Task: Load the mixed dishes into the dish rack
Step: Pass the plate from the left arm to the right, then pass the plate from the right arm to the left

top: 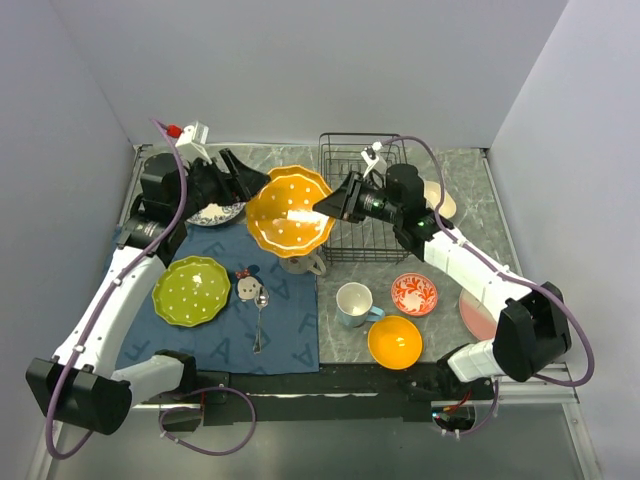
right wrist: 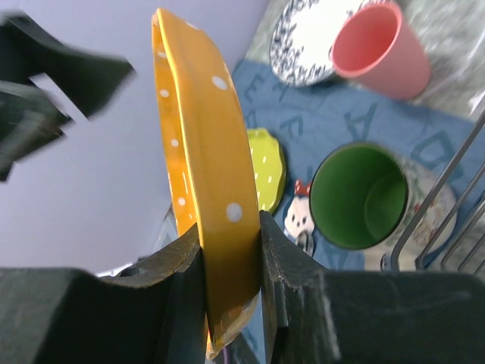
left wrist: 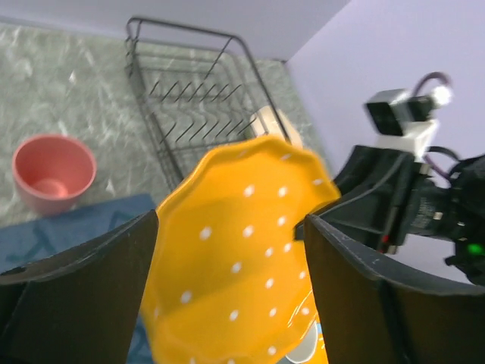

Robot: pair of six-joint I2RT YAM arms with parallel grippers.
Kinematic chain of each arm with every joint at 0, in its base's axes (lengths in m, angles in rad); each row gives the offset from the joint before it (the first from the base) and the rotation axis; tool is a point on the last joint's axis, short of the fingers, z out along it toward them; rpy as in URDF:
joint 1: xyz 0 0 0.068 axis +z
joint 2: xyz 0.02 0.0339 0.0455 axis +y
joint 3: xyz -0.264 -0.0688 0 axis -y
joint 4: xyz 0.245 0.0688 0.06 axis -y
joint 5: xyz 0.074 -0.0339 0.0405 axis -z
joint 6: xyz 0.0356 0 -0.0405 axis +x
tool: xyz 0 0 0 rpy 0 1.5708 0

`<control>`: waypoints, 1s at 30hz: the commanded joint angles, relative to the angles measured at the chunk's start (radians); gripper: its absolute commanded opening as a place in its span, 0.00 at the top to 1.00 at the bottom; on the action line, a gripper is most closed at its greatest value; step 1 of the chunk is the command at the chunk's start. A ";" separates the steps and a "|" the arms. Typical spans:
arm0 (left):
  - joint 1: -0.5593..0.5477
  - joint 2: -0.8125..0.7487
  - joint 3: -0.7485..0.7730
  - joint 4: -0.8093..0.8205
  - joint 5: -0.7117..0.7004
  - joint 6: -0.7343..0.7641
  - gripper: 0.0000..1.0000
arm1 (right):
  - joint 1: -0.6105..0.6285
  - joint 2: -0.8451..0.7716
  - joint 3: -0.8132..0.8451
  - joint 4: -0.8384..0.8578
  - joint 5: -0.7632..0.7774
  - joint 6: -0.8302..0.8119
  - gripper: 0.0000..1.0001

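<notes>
**Handover above the table.** The grey marbled table [top: 470, 170] carries the work. The black wire dish rack [top: 362, 200] stands at its far side, right of centre; no dish shows between its upright dividers, so loading is judged barely begun. The blue cloth mat [top: 290, 330] lies to the left and bears the waiting dishes.

The orange scalloped plate with white dots [top: 290, 210] hangs in the air between the two hands, just left of the rack. It is tipped on edge, probably so that its rim can drop between the dividers. The lime-green scalloped plate [top: 191, 290] lies flat on the mat, and a green-lined mug [right wrist: 360, 197] stands below the orange plate.

The right hand [right wrist: 231, 243] is clamped on the orange plate's rim, one finger on each face, and carries it alone. The left hand [left wrist: 227, 227] is spread wide; its fingers flank the plate with no contact visible, which suggests a transfer to the arm nearer the rack.

The right arm rises from the near right and crosses the rack's front leftward; the left arm runs up the left side and bends rightward, so the hands face each other.
</notes>
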 commanded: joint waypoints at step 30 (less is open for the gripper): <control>-0.005 -0.049 -0.055 0.015 0.476 0.177 0.41 | -0.005 -0.180 -0.006 0.295 -0.114 0.065 1.00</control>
